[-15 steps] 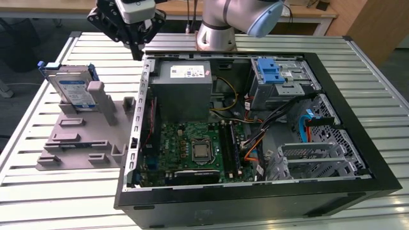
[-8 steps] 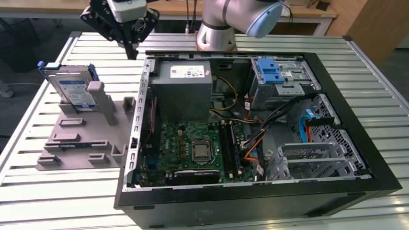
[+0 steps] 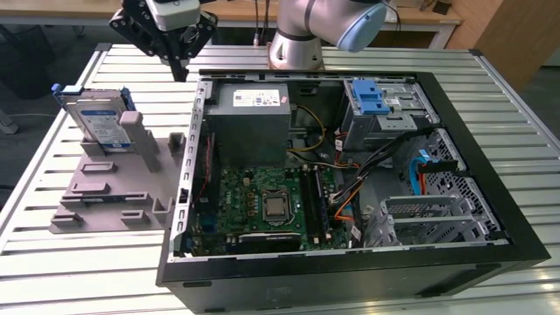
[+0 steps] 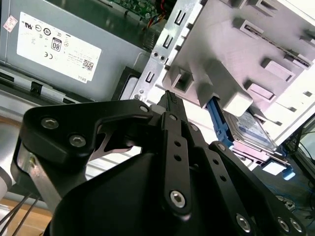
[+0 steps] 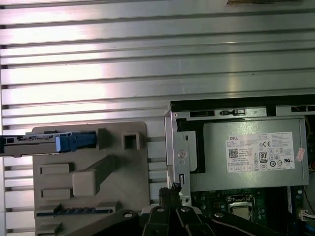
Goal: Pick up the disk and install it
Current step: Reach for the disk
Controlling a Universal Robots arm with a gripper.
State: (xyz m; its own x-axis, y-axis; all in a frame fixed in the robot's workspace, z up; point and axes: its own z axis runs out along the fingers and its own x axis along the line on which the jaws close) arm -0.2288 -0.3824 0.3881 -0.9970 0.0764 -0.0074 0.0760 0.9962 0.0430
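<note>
The disk [image 3: 94, 121] is a silver drive with a white-and-blue label and a blue rail frame. It stands on edge in a grey holder [image 3: 114, 190] at the exterior view's left. The second wrist view shows the disk [image 4: 248, 130] behind the holder's posts, and the first wrist view shows the disk [image 5: 29, 143] edge-on. My gripper [image 3: 181, 71] hangs above the table between the holder and the computer case's back corner, apart from the disk. Its fingers are shut together with nothing between them, as both wrist views show [image 4: 170, 96] [image 5: 172, 189].
An open black computer case [image 3: 350, 266] lies on the slatted metal table [image 3: 52, 275], at the exterior view's right. Inside it are a grey power supply [image 3: 254, 121], a motherboard [image 3: 267, 203], cables and a drive bay with a blue latch [image 3: 372, 98]. The arm's base [image 3: 298, 39] stands behind the case.
</note>
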